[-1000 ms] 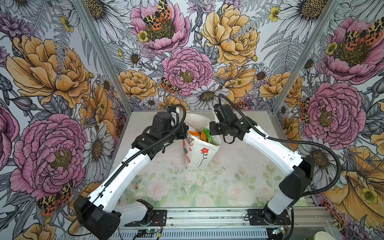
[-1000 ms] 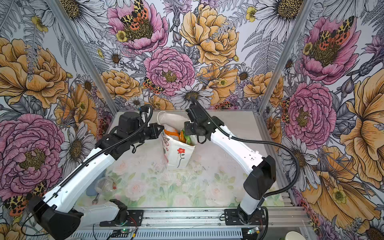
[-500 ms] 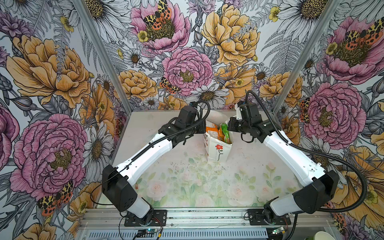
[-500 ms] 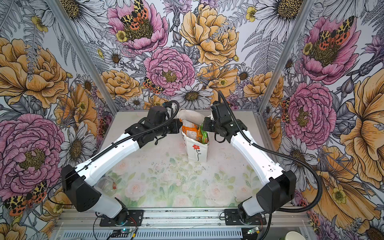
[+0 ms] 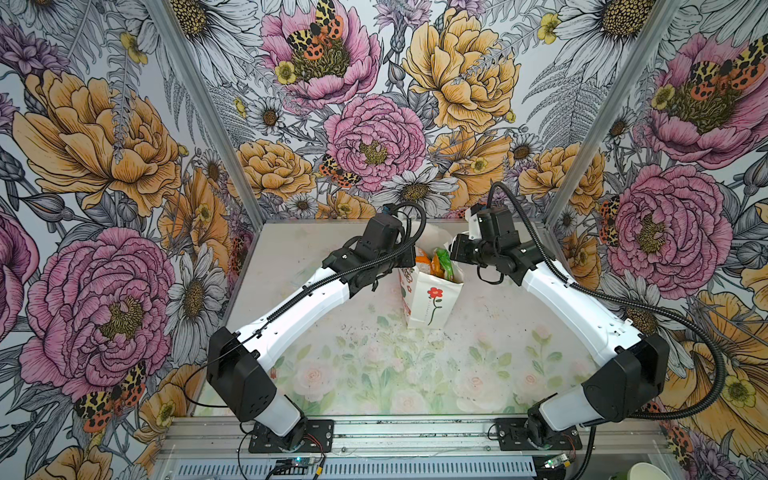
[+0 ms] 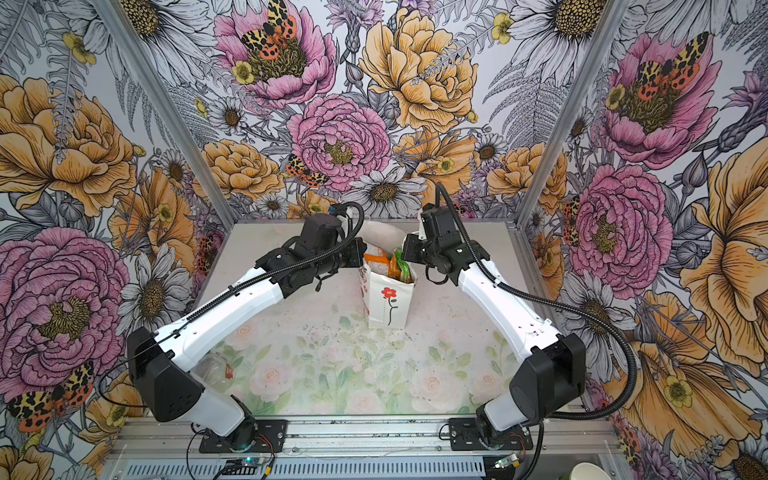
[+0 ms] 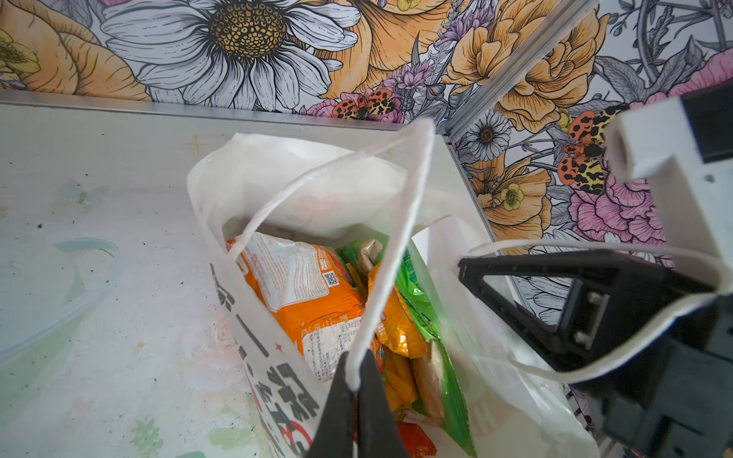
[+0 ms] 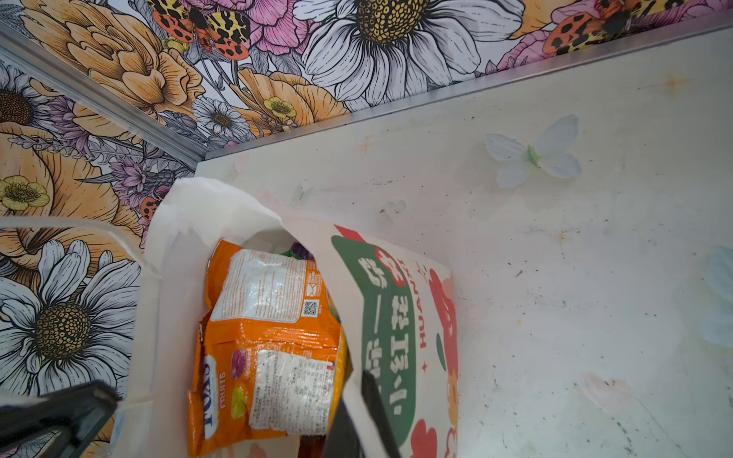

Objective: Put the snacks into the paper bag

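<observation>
Snacks (image 5: 436,264) are sitting inside the bag (image 5: 432,303), and in both top views we are seeing their orange and green tops reaching just to its open mouth. The bag is standing upright toward the back of the surface (image 5: 374,365), between the two arms. The left tool (image 7: 354,372) is pinching one cord (image 7: 398,238) with its fingers fully closed, and this cord is arching up loosely from the bag's rim. The right tool (image 8: 355,390) is closed too. The other cord (image 7: 694,257) is looping into it, so we are taking it as gripped. An orange-white packet (image 8: 269,317) is lying on top, with a green packet (image 7: 416,293) beside it. We are not able to tell whether the bag's base is resting on the surface or hanging just above it.
</observation>
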`<state>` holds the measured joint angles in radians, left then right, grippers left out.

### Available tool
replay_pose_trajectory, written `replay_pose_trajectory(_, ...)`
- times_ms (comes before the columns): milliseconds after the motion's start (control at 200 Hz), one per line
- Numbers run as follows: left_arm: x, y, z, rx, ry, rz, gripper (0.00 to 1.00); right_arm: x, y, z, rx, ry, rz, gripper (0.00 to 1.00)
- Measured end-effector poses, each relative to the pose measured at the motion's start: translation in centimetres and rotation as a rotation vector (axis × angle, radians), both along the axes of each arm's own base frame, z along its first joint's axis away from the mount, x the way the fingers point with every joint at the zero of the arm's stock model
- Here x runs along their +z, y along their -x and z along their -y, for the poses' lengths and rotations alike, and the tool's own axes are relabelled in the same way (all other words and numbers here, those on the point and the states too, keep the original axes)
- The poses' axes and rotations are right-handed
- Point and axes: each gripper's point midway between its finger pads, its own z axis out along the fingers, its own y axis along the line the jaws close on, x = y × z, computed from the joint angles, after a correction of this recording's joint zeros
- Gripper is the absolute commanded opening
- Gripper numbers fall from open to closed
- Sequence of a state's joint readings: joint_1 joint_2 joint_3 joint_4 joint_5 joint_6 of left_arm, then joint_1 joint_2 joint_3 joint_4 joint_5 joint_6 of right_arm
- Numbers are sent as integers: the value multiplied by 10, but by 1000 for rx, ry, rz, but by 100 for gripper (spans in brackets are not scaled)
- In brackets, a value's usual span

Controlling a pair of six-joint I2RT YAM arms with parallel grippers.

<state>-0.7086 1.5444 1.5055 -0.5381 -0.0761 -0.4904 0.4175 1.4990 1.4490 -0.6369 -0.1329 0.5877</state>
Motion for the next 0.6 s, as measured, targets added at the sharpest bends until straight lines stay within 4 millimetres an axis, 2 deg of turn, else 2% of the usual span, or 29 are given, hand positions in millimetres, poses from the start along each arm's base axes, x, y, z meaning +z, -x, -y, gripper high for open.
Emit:
replay_pose_trajectory(90,1,1,-3,7,-1,4,0,0,0,0,0,-1,1,9)
replay_pose_trajectory(150,3,1,-6,12,2,7,4,1,0,0,-1,-3,10,16)
replay_pose_trajectory(305,6,1,-11,19,9,13,10,13,2,3,-12,-23,53,35)
replay_pose_trajectory(430,4,2,-21,36,29,5,12,18,7,5,-14,-30,69,38)
replay_pose_trajectory(595,9,-2,-38,68,101,2,25,17,9,6,-14,-31,73,42)
